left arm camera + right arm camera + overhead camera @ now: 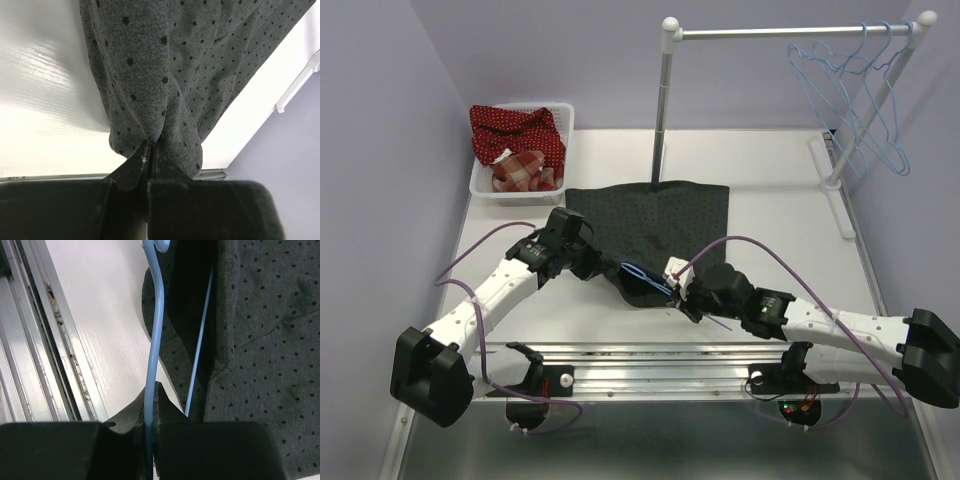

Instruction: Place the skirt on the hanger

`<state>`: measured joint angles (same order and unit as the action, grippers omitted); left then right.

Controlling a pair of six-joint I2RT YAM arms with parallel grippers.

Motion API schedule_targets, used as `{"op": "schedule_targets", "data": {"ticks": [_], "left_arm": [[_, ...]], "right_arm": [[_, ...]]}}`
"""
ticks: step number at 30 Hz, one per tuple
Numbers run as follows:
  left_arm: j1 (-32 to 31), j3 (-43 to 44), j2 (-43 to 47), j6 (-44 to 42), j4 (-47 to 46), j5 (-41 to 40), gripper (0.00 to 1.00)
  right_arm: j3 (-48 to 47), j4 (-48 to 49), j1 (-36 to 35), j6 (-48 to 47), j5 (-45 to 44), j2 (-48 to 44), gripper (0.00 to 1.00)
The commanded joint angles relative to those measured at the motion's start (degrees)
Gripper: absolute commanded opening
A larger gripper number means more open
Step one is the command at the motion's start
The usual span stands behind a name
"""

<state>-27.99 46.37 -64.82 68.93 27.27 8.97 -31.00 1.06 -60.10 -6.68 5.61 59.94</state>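
The left claw [150, 148] pinches the skirt's [160, 65] seven-o'clock edge, likely lifting it so the right claw [151, 395], clamping the hanger [159, 315] at five o'clock, can thread it.

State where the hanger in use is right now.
Top view, near centre: the hanger is pinched in the right gripper, its wire running into the skirt's near opening.

From my feed the skirt [150, 60] looks like matt, slightly fuzzy cloth, the hanger [158, 315] is smooth glossy blue-coated wire, and the table [50, 125] is white with a soft sheen.
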Motion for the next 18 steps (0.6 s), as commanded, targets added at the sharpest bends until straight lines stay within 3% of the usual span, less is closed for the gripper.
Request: {"op": "schedule_targets", "data": {"ticks": [1, 5, 7, 9, 11, 18], "left_arm": [[0.1, -0.4, 1.7, 1.5, 0.4, -0.3, 0.07], [0.1, -0.7, 2.9, 2.7, 0.9, -0.6, 0.11], [0.1, -0.8, 3.6, 3.6, 1.1, -1.1, 0.2], [0.1, -1.3, 4.8, 4.2, 1.2, -1.8, 0.37], [0.1, -2.1, 5.6, 4.7, 1.0, -2.1, 0.47], [0.0, -4.3, 5.8, 5.2, -0.9, -1.2, 0.48]], "right_arm": [[1.0, 12.2, -0.5, -3.2, 3.1, 0.3, 0.03], [2.1, 12.4, -0.5, -2.7, 4.9, 0.4, 0.03], [2.6, 12.3, -0.5, -2.3, 5.2, 0.4, 0.03], [3.1, 12.4, -0.5, -1.3, 5.4, 0.3, 0.03], [3.9, 13.0, -0.5, -0.6, 5.6, -0.3, 0.03], [4.4, 13.6, -0.5, -0.3, 7.5, -0.3, 0.03]]}}
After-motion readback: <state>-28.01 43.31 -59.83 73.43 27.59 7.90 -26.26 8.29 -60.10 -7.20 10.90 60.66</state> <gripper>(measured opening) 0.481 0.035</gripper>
